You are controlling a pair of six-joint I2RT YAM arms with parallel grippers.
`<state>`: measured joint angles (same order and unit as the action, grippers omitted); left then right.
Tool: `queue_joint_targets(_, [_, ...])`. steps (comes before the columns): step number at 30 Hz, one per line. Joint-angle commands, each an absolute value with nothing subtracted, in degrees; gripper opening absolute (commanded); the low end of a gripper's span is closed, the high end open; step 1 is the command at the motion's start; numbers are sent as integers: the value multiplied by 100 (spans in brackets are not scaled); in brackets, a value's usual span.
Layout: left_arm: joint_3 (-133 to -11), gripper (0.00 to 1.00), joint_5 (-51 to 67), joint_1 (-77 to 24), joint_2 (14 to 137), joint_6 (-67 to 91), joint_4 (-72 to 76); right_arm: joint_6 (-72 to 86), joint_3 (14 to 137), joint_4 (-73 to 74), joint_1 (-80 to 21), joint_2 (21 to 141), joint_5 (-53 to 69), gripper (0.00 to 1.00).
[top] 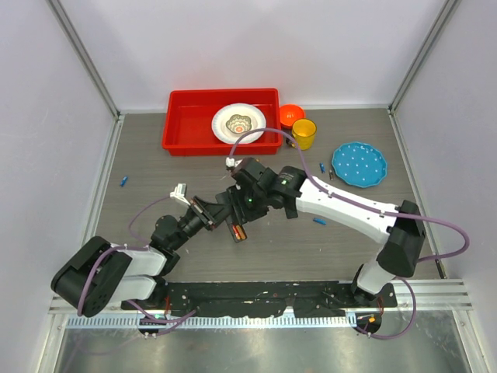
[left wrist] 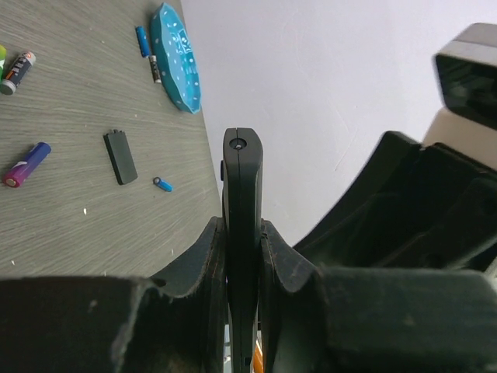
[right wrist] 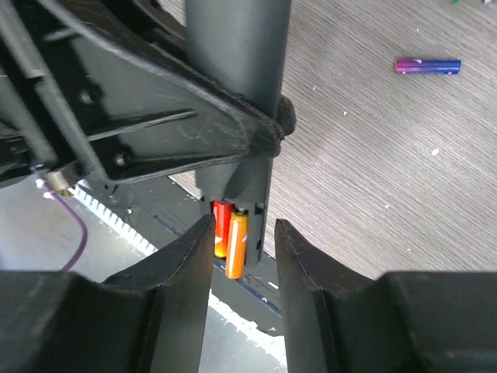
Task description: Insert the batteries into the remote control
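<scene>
- The left tool [left wrist: 243, 233] was clenched on the remote control [left wrist: 243, 186], one finger [left wrist: 208, 260] pressed against each broad face, with the slim black bar held edge-on and raised off the worktop [left wrist: 78, 116].
- In the top view the remote control [top: 235, 229] sat at the middle of the worktop [top: 155, 171], between the two tools and just beyond the tip of the left tool [top: 220, 214].
- The right tool [right wrist: 245, 229] was released, its two fingers [right wrist: 186, 264] standing apart on either side of the remote's lower end without clearly touching it.
- A red battery [right wrist: 222, 229] and an orange battery [right wrist: 237, 245] lay side by side in the remote's slot, showing in the gap between the right tool's fingers; the orange one reached lower than the red.
- The flat black battery cover [left wrist: 120, 156] lay loose on the worktop, apart from the remote.
- A purple-and-blue battery [left wrist: 26, 163] lay to the left of the cover in the left wrist view, and a small blue battery [left wrist: 162, 184] lay just to the cover's lower right.
- A teal plate [left wrist: 177, 56] lay farther along the worktop, with a blue battery [left wrist: 143, 40] and a dark battery [left wrist: 154, 67] just beside its rim.
- At the far edge a red bin [top: 186, 124] held a white plate [top: 238, 123]; an orange cup [top: 291, 115] and a yellow cup [top: 304, 133] stood next to it.
</scene>
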<state>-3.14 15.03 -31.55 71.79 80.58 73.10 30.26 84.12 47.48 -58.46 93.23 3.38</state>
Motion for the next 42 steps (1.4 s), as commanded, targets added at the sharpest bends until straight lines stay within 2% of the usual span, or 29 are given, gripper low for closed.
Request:
queue_joint_targets(1, [-404, 0, 1600, -3182, 7303, 8042, 8701, 2979, 8552, 4307, -5783, 8711, 457, 42])
queue_joint_targets(6, [-422, 0, 1591, -3182, 7400, 8068, 8815, 3014, 8192, 3948, -5661, 8289, 484, 43])
queue_joint_targets(9, [-439, 0, 1591, -3173, 7392, 8130, 8859, 3286, 7552, 3361, -5512, 7781, -215, 43])
queue_joint_targets(10, [-448, 0, 1608, -3182, 7383, 8147, 8859, 3304, 6932, 3070, -5467, 7561, -228, 43])
queue_joint_targets(11, [-474, 0, 1626, -3173, 7365, 8156, 8859, 3331, 6543, 2676, -5432, 7350, -168, 45])
queue_joint_targets(12, [-483, 0, 1652, -3182, 7339, 8182, 8859, 3470, 6226, 1993, -5362, 6991, -80, 52])
queue_joint_targets(14, [-545, 0, 1749, -3173, 7321, 8191, 8859, 3822, 5592, 1575, -4959, 6812, 962, 61])
queue_joint_targets(16, [-615, 0, 1871, -3182, 7304, 8252, 8859, 4033, 5214, 1100, -4695, 6724, 1771, 62])
queue_joint_targets(18, [-650, 0, 1916, -3182, 7321, 8270, 8859, 4130, 4958, 531, -4667, 6627, 2012, 64])
queue_joint_targets(20, [-685, 0, 1977, -3173, 7330, 8306, 8859, 4280, 4624, 169, -4667, 6460, 2311, 70])
queue_joint_targets(29, [-861, 0, 2136, -3173, 7497, 8613, 8859, 3999, 4026, -781, -4667, 6144, 2847, 72])
queue_joint_targets(42, [-1090, 0, 2127, -3182, 7611, 8868, 8859, 3516, 3744, -800, -4720, 6047, 2970, 72])
